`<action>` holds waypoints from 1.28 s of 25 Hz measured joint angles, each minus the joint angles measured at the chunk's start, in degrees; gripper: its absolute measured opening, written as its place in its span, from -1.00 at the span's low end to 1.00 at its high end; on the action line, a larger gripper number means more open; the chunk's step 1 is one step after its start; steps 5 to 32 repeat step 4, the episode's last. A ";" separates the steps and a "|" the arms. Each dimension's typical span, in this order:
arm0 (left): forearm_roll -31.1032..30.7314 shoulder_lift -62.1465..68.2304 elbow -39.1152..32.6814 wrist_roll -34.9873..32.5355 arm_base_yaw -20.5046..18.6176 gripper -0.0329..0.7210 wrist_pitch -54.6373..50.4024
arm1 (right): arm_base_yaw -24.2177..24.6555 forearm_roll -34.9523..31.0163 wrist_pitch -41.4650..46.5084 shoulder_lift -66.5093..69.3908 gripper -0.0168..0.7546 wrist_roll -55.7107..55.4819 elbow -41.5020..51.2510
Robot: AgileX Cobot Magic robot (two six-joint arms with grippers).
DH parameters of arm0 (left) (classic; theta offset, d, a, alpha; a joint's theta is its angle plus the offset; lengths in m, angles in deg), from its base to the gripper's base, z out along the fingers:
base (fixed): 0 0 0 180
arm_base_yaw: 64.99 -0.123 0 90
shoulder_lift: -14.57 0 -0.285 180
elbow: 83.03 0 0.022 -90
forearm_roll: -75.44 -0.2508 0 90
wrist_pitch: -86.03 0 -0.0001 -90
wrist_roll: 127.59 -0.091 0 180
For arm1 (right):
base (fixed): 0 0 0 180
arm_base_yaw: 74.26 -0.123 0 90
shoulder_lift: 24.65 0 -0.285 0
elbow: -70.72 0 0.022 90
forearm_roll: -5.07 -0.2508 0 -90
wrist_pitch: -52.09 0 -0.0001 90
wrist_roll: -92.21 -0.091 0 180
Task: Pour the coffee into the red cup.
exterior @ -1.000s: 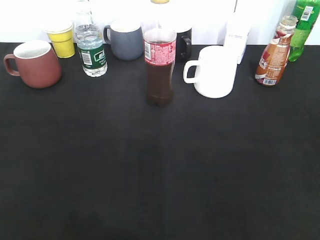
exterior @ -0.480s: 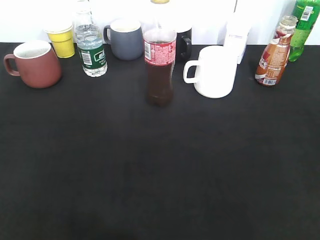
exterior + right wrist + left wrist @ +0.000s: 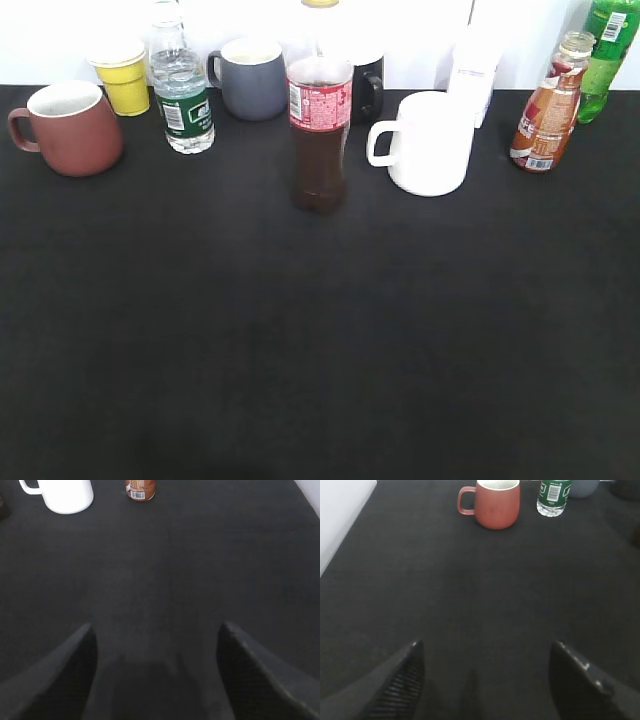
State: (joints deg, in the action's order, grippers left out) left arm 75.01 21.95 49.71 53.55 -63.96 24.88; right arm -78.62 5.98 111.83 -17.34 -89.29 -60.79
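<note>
The coffee bottle, small and clear with an orange-brown label, stands uncapped at the back right of the black table; its base shows in the right wrist view. The red cup stands at the back left, handle to the left; it also shows in the left wrist view. My left gripper is open and empty over bare table, well short of the cup. My right gripper is open and empty, well short of the bottle. Neither gripper shows in the exterior view.
A white mug, a red-labelled cola bottle, a water bottle, a grey-blue mug, a yellow cup, a black mug, a white box and a green bottle stand along the back.
</note>
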 joint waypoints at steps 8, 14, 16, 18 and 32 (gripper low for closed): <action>0.00 0.00 0.00 0.00 0.00 0.63 0.00 | 0.00 0.00 0.00 0.00 0.55 0.00 0.00; 0.00 0.00 0.00 0.00 0.00 0.63 0.00 | 0.00 0.00 0.00 0.00 0.55 0.00 0.00; 0.00 0.00 0.00 0.00 0.00 0.63 0.00 | 0.00 0.00 0.00 0.00 0.55 0.00 0.00; 0.00 0.00 0.00 0.00 0.00 0.63 0.00 | 0.00 0.00 0.00 0.00 0.55 0.00 0.00; 0.00 0.00 0.00 0.00 0.00 0.63 0.00 | 0.00 0.00 0.00 0.00 0.55 0.00 0.00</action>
